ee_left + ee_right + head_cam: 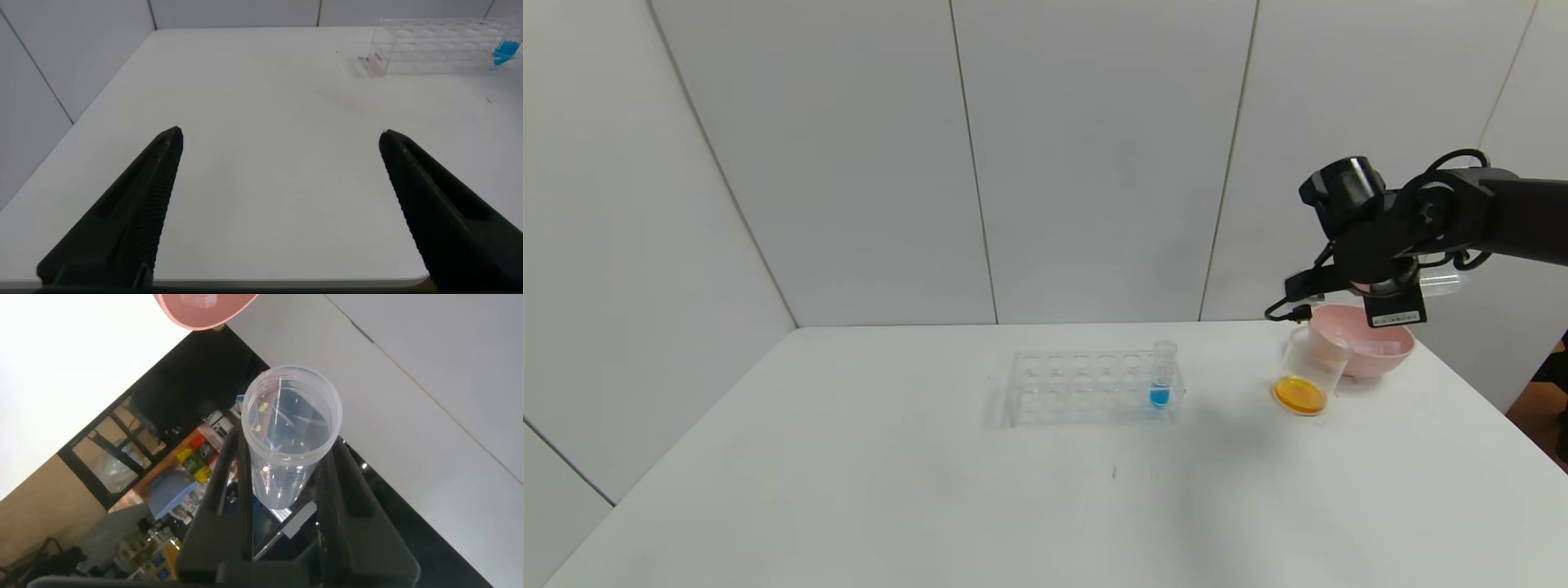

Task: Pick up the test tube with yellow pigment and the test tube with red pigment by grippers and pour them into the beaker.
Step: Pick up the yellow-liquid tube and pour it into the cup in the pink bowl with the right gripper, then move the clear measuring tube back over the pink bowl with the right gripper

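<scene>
Head view shows the right gripper (pixel 1388 282) at right, clamped on an emptied, sideways clear test tube (pixel 1441 284) above the pink bowl (pixel 1368 353); orange liquid pools in the beaker (pixel 1308 373). Left gripper (pixel 279 143) gapes.

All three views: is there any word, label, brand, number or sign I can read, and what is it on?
None can be read.
White label on the right tool: dark print, too small to read.
Clear tube held in the right tool: no legible marks.
Beaker, pink bowl and tube rack: no print visible.
</scene>
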Robot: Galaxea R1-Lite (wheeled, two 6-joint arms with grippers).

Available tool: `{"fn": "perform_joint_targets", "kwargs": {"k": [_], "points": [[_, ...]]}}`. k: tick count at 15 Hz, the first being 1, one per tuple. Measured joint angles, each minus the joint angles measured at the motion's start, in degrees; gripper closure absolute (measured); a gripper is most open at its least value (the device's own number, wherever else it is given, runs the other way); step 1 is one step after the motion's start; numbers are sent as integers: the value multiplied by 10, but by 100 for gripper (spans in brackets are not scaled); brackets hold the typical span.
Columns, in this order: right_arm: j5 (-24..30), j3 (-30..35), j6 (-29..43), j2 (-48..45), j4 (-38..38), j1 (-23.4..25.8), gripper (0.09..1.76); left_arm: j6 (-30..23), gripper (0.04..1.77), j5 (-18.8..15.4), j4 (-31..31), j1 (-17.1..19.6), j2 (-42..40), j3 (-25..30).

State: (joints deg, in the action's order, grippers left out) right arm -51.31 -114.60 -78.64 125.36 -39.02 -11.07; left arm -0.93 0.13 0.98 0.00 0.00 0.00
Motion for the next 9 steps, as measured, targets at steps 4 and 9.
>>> {"fn": "perform_joint_targets", "kwargs": {"k": [4,9], "points": [[102,2,33,-12,-7,13,135,0,9,0,0,0,0,0],[346,15,132,-35,-14,66,135,0,9,0,0,0,0,0]]}}
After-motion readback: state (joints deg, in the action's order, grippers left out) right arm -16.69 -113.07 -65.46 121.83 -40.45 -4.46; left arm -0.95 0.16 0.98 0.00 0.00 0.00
